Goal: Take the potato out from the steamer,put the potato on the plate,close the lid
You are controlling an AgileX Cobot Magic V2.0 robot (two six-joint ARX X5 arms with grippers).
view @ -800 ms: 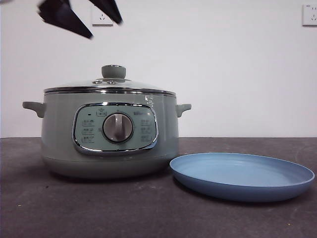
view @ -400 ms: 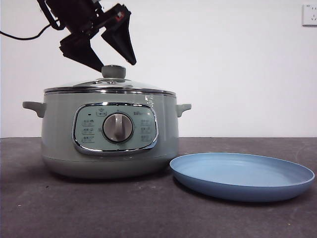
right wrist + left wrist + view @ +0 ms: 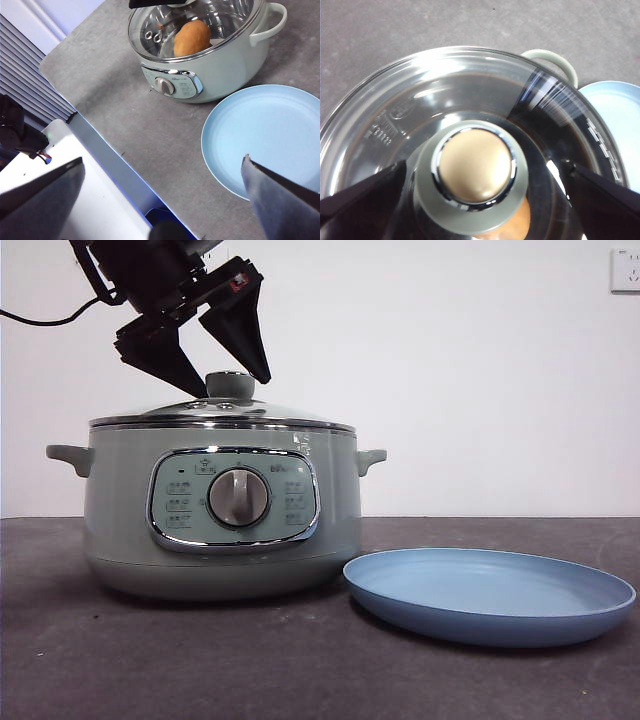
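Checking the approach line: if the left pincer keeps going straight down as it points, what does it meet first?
Probably the lid's knob: the open left pincer straddles it, on the lid.

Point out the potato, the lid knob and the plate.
potato (image 3: 192, 38): right wrist view, middle of its golden-brown body, seen through the glass.
lid knob (image 3: 475, 162): left wrist view, its round top.
plate (image 3: 480, 585): front view, bare inner surface.

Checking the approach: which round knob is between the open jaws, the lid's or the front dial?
The lid's pale green knob; the left gripper straddles it, jaws open. The silver dial sits lower, on the steamer's panel.
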